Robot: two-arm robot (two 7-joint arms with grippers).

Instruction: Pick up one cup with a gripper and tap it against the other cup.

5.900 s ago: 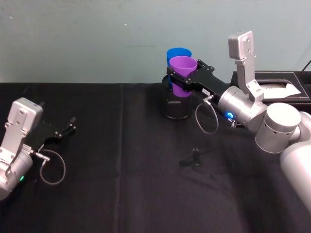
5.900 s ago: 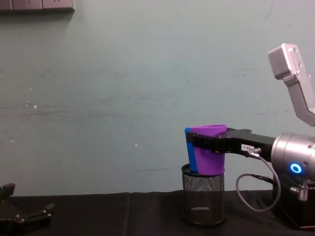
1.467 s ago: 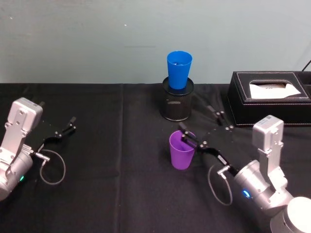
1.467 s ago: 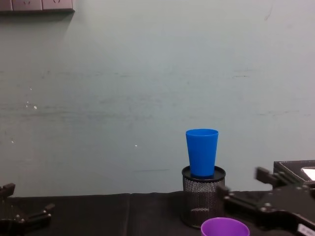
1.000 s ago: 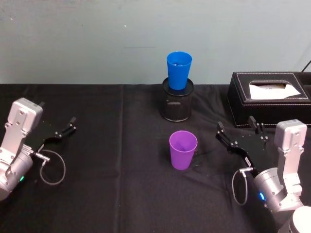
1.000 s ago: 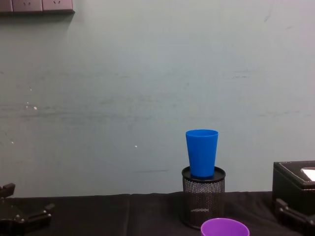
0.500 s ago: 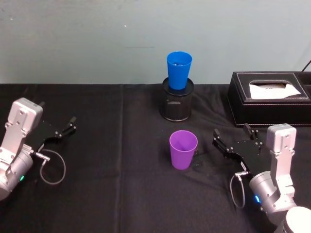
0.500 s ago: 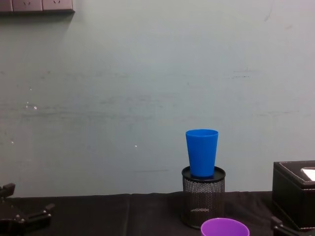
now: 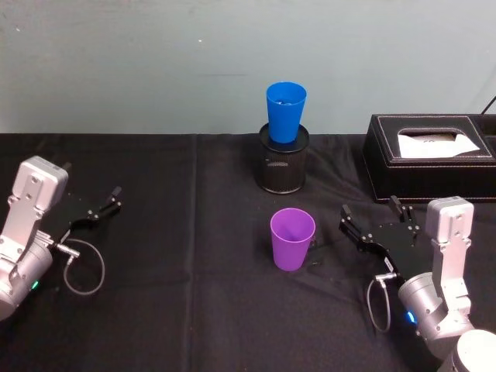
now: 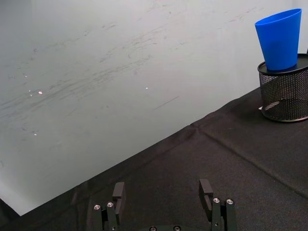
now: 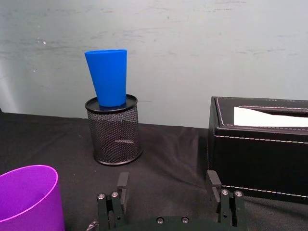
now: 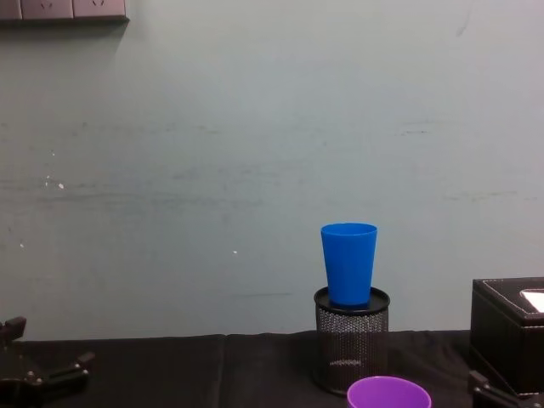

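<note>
My right gripper (image 9: 370, 213) rests spread and empty near the table's right edge, beside the upright purple plastic tumbler (image 9: 292, 239) mid-table. Farther back, the blue plastic tumbler (image 9: 285, 111) stands on top of the black mesh holder (image 9: 283, 167). My left gripper (image 9: 93, 208) lies spread at the left edge.

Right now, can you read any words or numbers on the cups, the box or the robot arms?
None can be read.
Smooth bright blue plastic cup: plain, no print.
Smooth purple plastic cup: plain, no print.
Black wire-mesh pen holder: no label.
Black stitched tissue box: no lettering; the white sheet in its slot is blank.
Silver-grey arms: no lettering to read.
</note>
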